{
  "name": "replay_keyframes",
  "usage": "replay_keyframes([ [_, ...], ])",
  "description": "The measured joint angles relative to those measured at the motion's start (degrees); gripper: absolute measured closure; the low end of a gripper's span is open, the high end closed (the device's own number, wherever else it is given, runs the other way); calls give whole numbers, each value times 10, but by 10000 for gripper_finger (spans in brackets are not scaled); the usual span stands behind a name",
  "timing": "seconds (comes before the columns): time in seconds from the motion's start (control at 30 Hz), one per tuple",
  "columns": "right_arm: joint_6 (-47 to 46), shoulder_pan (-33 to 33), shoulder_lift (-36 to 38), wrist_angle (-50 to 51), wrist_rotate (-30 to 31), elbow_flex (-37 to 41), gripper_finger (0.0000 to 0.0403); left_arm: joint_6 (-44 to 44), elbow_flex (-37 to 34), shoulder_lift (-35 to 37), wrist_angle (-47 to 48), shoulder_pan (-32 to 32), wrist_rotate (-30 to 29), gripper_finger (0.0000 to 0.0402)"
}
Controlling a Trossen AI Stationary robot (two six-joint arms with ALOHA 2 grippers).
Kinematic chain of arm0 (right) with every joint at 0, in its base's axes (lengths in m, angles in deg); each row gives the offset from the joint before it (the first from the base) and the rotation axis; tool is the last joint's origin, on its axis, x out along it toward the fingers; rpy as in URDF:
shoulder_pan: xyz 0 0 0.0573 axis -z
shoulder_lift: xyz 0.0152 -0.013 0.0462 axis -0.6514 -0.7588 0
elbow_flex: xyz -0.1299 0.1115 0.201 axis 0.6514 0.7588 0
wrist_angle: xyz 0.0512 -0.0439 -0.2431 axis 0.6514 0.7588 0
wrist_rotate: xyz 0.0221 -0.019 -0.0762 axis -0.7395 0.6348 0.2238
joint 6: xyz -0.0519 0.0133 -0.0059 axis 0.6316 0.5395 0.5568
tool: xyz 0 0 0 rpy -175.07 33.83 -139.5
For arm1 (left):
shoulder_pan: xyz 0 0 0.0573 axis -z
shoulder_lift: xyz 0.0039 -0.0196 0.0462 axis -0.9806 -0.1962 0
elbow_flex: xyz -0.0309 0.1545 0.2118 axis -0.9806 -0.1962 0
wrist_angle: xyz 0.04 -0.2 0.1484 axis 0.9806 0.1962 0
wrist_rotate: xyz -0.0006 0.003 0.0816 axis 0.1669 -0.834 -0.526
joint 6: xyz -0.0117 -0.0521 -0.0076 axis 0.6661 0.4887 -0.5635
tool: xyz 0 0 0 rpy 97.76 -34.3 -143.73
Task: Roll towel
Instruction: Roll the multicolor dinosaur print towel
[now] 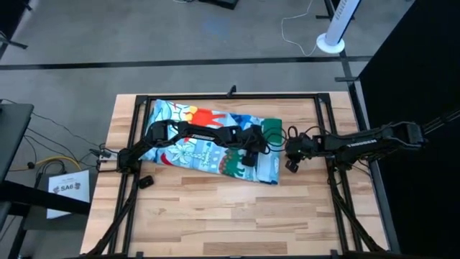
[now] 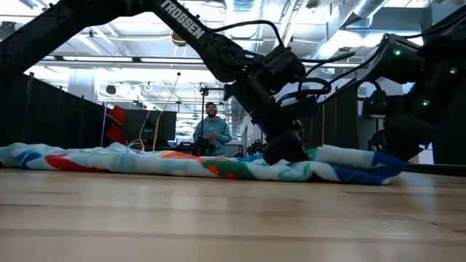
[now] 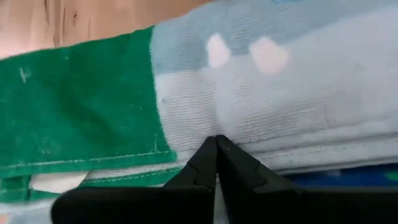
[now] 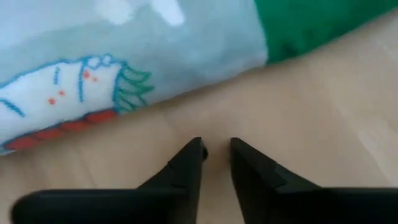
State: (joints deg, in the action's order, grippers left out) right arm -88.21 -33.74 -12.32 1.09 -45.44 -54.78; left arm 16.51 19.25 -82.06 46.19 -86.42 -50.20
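Towel, folded into a long band, lies across the far half of the wooden table, its green border at the right end and its light-blue print with red and orange motifs toward the left. Left arm reaches over the towel from the left side; left gripper rests on the cloth near its right end. In the left wrist view its fingertips meet with no gap, pressed against a layered edge of light-blue and green fabric; whether any cloth is pinched between them cannot be told. Right gripper sits just beside the towel's right end, above bare wood. In the right wrist view its fingers stand slightly apart, holding nothing, with the towel's edge just beyond them. Low view shows the towel as a flat band on the table, and a person standing in the room behind.
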Motion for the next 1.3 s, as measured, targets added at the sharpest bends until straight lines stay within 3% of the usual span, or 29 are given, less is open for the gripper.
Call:
replay_keyframes([
  [0.23,22,-2,-1,-28,-30,1,273,-59,-1,0,-1,10,19,402],
  [0.53,81,8,-1,-42,-29,-67,257,-52,-3,-8,-38,13,23,402],
  [0.77,92,22,0,98,-24,-160,257,-27,-2,-29,-102,15,18,402],
  [0.87,48,16,1,163,-24,-173,257,-26,-2,-30,-102,15,16,402],
  [1.0,-51,-10,1,253,-24,-162,257,-29,-2,-30,-101,15,12,402],
  [1.17,-39,-37,-24,156,-20,-84,257,-42,-10,-29,-115,15,11,402],
  [1.3,-28,-34,-62,127,-18,-72,257,-43,-10,-29,-114,20,11,402],
])
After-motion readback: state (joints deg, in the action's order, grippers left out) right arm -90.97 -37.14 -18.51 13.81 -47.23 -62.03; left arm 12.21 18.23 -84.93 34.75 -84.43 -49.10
